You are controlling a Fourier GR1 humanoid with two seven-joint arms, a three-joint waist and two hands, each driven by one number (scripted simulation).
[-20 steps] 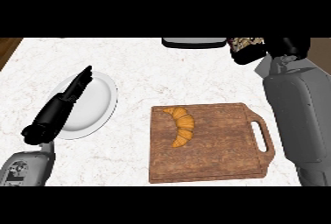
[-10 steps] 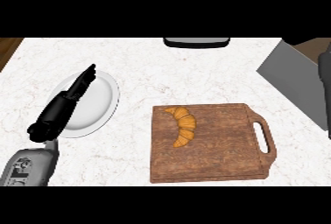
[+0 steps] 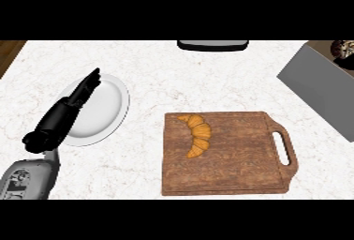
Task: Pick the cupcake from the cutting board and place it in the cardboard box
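Caught the left hand first, at the view's left: fingers straight and together, stretched out flat over the white plate, curled round nothing. Followed it back down to the grey left forearm at the lower left corner.

Moved outward across the pale marbled counter. Found the cutting board just right of the plate and apart from it, handle slot turned to the right. Spotted a golden croissant lying on the board's upper left part, curved and pointing downward.

Swung over to the right edge. Met the grey outer side of the cardboard box, slanting down to the right. Picked out a dark speckled lump just past it, against a brown patch that may have been the box's inside. Could not tell cupcake from right hand there, nor how that hand stood.

Noted a dark, grey-rimmed object at the top edge, well apart from the board.
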